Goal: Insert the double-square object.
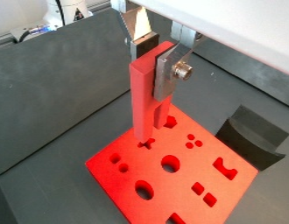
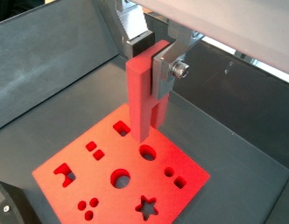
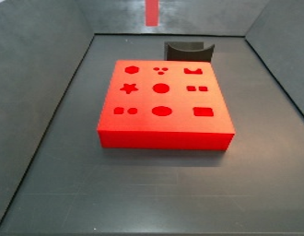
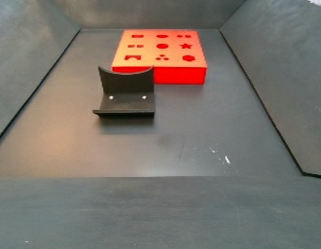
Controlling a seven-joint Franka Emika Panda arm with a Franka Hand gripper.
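Two silver fingers (image 1: 165,72) of the end effector (image 1: 151,70) are closed on the double-square object (image 1: 147,98) – a long, slender, two-pronged red piece held upright, its lower end hanging over the red block (image 3: 163,114) in both wrist views. One risk, in my judgement: a slightly turned or tilted piece can catch on the rim of its cut-out and jam. Farther away, the dark holder (image 3: 188,49) stands beside the block on the counter (image 4: 190,146).
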